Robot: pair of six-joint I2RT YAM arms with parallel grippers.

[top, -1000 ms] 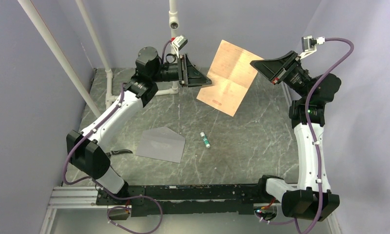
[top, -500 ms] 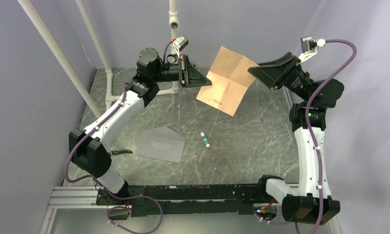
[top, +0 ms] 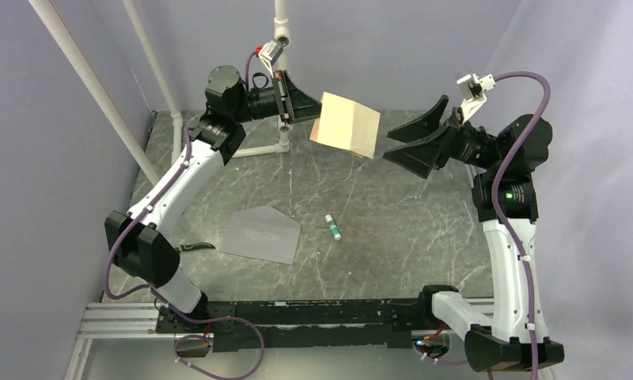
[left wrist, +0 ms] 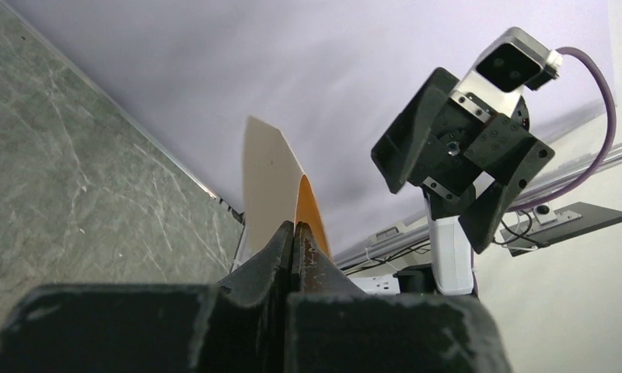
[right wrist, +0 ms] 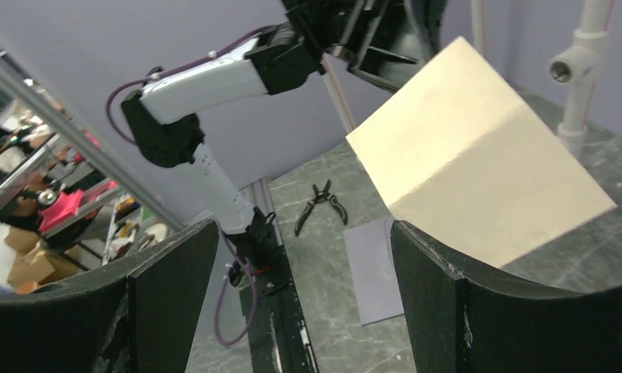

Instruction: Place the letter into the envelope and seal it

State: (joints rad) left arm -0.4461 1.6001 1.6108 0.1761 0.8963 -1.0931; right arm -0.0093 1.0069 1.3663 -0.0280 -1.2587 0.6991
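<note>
- Top view: left gripper point(top: 312, 111) is raised over the far side of the table point(top: 392, 229), jaws clamped on the left edge of the letter point(top: 346, 125). The letter is folded and hangs in the air, well above the table.
- Right gripper point(top: 386, 147) points at the letter's right edge, jaws wide apart, just beside it and not touching.
- The envelope point(top: 260, 234) lies flat on the table with its flap open, a small tube point(top: 333, 227) near it on the right, pliers point(top: 193, 247) just off its left edge.
- Left wrist view: left gripper point(left wrist: 294, 233) jaws together, pinching the letter point(left wrist: 273, 179), two layers showing, one pale, one orange. Right gripper point(left wrist: 436, 194) is opposite, jaws apart.
- Right wrist view: right gripper point(right wrist: 304, 233) jaws spread, nothing between them. The letter point(right wrist: 479, 171) is ahead, tilted, its top corner in the left gripper point(right wrist: 370, 47). The envelope point(right wrist: 374, 268) and pliers point(right wrist: 321, 206) are on the table below.
</note>
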